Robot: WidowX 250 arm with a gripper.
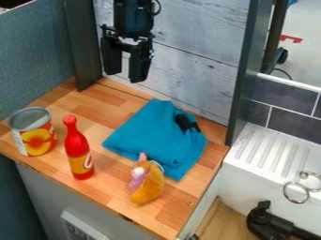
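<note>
The black gripper hangs open above the back left of the wooden counter, fingers apart and nothing between them. Below it and to the right lies a folded blue cloth with a black object on its right part. At the cloth's front edge is a small orange and purple plush toy. A red bottle with a yellow label stands at the left front. Left of the bottle is a tin can with a yellow and red label, its grey top facing up.
A grey plank wall backs the wooden counter, with dark upright posts at both sides. To the right are a white ridged sink drainer, metal rings and a black faucet-like part lower down.
</note>
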